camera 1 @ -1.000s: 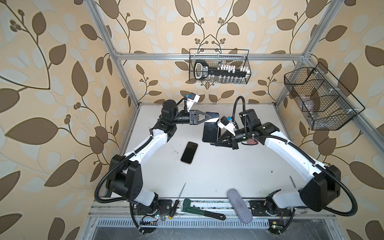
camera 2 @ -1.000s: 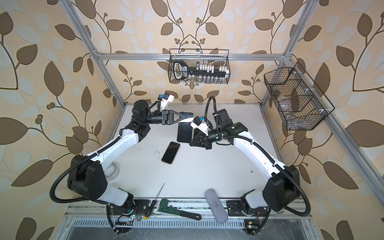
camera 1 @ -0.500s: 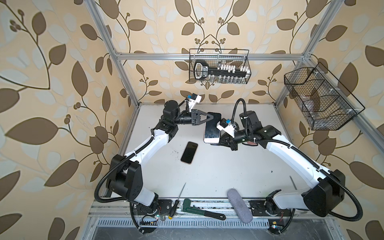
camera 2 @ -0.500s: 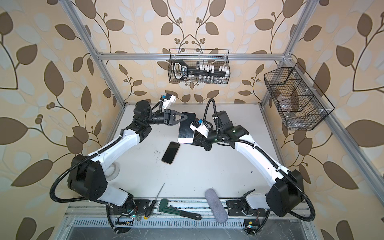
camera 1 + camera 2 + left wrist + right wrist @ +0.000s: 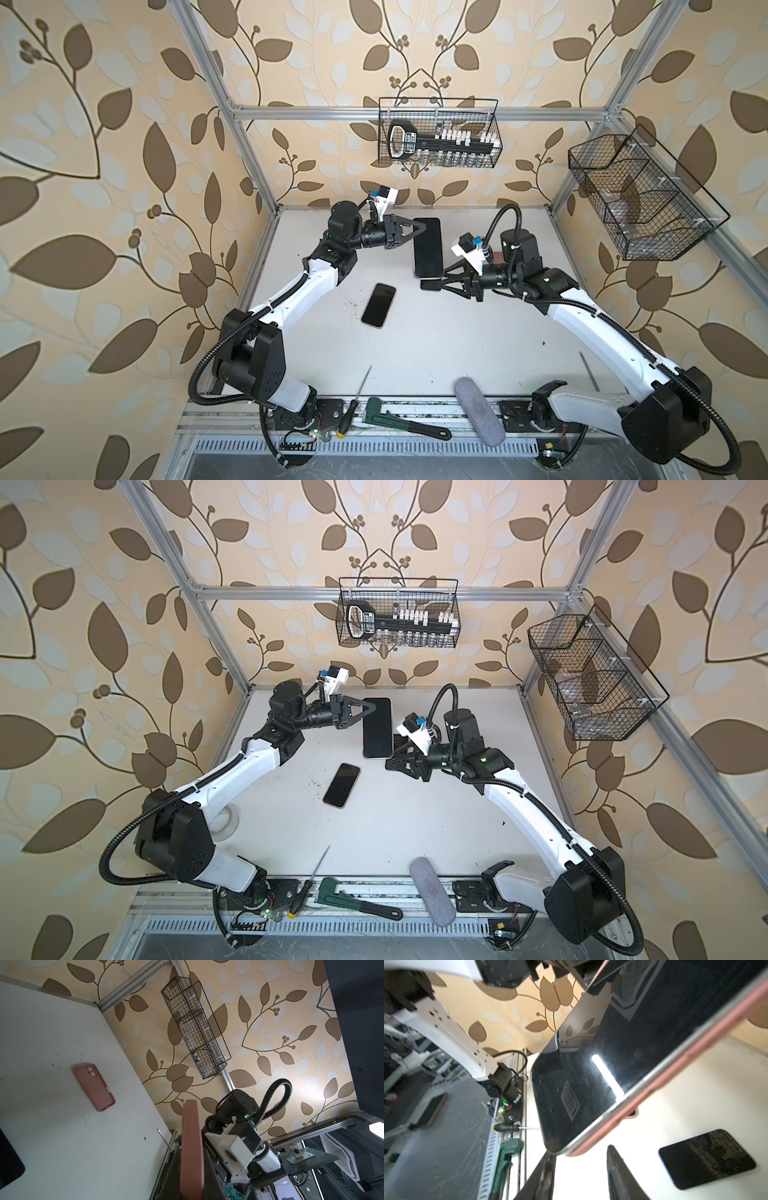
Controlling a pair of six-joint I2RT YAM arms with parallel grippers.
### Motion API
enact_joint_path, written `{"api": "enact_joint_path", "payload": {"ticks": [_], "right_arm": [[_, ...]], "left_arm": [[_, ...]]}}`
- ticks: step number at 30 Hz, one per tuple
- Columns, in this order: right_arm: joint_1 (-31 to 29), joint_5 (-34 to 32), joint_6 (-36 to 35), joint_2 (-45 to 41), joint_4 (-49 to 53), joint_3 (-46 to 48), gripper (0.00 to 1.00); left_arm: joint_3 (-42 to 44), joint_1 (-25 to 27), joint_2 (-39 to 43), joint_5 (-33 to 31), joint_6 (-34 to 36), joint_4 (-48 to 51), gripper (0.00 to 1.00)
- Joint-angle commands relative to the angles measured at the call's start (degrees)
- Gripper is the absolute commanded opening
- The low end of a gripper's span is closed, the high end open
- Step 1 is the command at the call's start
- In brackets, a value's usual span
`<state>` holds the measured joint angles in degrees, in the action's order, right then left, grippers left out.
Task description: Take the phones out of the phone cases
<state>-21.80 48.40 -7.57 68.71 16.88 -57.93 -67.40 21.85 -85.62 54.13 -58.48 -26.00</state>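
Observation:
A phone (image 5: 427,247) (image 5: 377,727) with a dark screen and silver rim sits in a pink phone case (image 5: 675,1070) and is held in the air over the back of the table. My left gripper (image 5: 419,227) (image 5: 370,707) is shut on its far end; the case's pink edge (image 5: 192,1147) stands between those jaws. My right gripper (image 5: 434,279) (image 5: 579,1167) is open at the phone's near end, whose corner lies at one fingertip (image 5: 548,1165), ungripped. A second, bare phone (image 5: 378,305) (image 5: 706,1159) lies on the table.
A pink case (image 5: 93,1086) lies back up on the table (image 5: 457,332); the top left view shows a bit of it behind my right gripper. A screwdriver (image 5: 357,399), green wrench (image 5: 399,422) and grey roll (image 5: 478,411) lie along the front edge. Wire baskets hang on the back wall (image 5: 438,139) and right wall (image 5: 640,199).
My right gripper, shut at the phone's near end a moment ago, has opened and let go. The left gripper keeps its hold and has carried the phone slightly toward the back.

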Motion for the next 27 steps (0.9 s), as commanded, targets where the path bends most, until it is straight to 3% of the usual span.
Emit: {"api": "enact_joint_path", "payload": {"ticks": [1,4,9,19,27], "right_arm": [[1.42,3.23,7.68,-2.71,-8.39,2.92,0.5],[2.51,3.23,12.55,-4.52,-12.76,5.11,0.57],[3.56,3.53,18.7,-5.39,-16.57,6.85,0.61],[4.55,0.31,26.93,-5.1,-20.43,7.89,0.7],[4.9,-0.73,32.61,-4.66,-24.86,9.37,0.86]], "left_arm": [[0.47,0.58,5.32,-6.03,-2.04,-2.42,0.0],[2.46,0.31,6.06,-10.08,-4.46,-3.76,0.0],[6.25,-0.04,7.18,-15.78,-8.54,-7.38,0.0],[9.95,-1.05,9.94,-21.2,-9.24,-6.75,0.0],[12.23,-1.89,12.06,-23.43,-11.23,-8.3,0.0]]}}
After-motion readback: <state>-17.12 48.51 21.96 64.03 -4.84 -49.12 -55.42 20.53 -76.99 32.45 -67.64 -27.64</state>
